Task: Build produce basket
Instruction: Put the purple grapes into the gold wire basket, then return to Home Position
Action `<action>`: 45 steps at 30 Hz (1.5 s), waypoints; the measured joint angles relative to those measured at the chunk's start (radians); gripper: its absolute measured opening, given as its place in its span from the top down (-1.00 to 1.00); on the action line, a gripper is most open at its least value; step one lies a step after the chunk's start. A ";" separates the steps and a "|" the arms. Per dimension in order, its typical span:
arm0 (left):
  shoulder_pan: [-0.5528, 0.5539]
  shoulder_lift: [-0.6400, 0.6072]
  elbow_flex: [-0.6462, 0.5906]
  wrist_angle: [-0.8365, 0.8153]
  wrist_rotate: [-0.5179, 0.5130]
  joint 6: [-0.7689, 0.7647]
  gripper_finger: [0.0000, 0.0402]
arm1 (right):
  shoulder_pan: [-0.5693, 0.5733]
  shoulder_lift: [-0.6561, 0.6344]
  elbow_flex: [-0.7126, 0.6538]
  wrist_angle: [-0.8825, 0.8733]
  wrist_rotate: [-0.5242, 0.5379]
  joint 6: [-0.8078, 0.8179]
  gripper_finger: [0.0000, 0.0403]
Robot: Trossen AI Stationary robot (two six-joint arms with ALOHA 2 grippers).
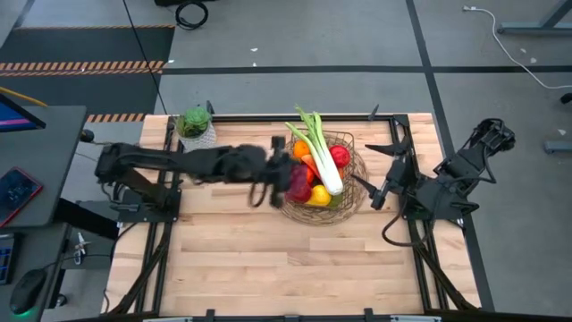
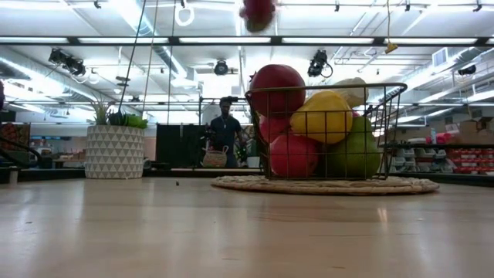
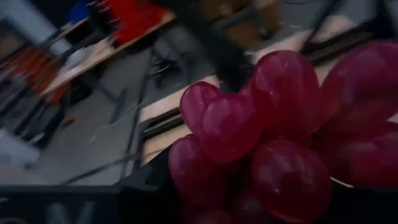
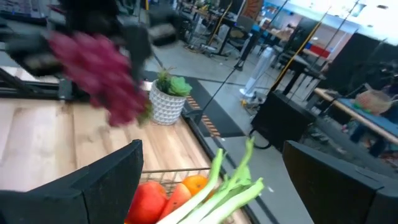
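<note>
Wooden bench (image 1: 268, 259), pale planks, carries all items listed below; its near half shows nothing standing on it.

Item 1. Grapes (image 1: 298, 185), purple-red bunch, clamped in the left gripper (image 1: 288, 179), whose fingers are partly closed around the cluster. Carried in the air above the basket's left rim, well off the bench; the low view shows the bunch hanging high over the load. Left arm reaches across from the bench's left edge.

Item 2. Basket (image 1: 356, 183), brown wire mesh on a wide woven rim, right of bench centre toward the far edge. Contents: leek (image 1: 320, 152), long axis running from the far rim down across the pile toward the near right; red apple (image 1: 340, 156); orange (image 1: 302, 149); lemon (image 1: 320, 194); green pear (image 2: 356, 154).

Item 3. Right gripper (image 1: 382, 192), fingers spread wide, holding nothing, parked just outside the basket's right rim.

Item 4. Potted plant (image 1: 196, 124), white patterned pot, far-left part of the bench; not part of the load.

Item 5. Person (image 2: 225, 131), standing in the room beyond the far edge.

Governing relation, by judgement: the basket lies directly below and slightly right of the held grapes; free space looks likeliest on the leek's left side, so the left arm, nearer and loaded, is placed to lower there.
</note>
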State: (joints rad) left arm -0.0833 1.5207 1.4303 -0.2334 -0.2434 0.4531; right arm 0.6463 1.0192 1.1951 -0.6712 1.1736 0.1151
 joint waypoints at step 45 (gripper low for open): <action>0.111 0.341 0.338 -0.203 0.203 0.367 -0.57 | 0.058 -0.008 0.000 -0.108 0.064 0.086 -0.93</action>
State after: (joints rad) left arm 0.0280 1.8613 1.7688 -0.4361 -0.0399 0.8198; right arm 0.7048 1.0115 1.1954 -0.7792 1.2373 0.2008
